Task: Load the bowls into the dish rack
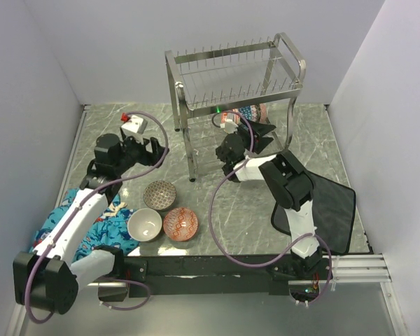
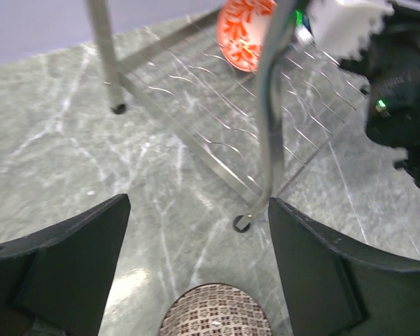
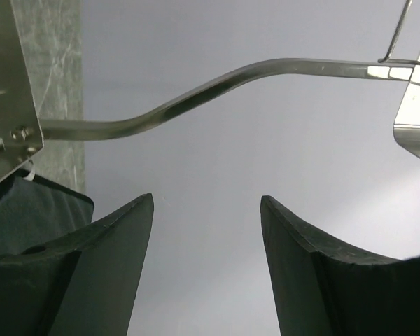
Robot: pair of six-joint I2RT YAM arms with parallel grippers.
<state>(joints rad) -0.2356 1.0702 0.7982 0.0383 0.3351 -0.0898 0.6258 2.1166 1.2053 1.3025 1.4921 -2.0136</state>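
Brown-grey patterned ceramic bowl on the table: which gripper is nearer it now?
Left. The left gripper hangs high up beyond the far side of the brown-grey patterned ceramic bowl; the right gripper is farther off, at the lower tier of the steel wire dish rack.

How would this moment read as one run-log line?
left gripper: open, high up beyond brown-grey bowl | right gripper: open, empty, at dish rack | table: three bowls

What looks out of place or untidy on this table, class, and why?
Two things stand out. A blue patterned cloth lies crumpled in a heap at the near left corner instead of flat. A dark mat on the right lies skewed to the edges of the table.
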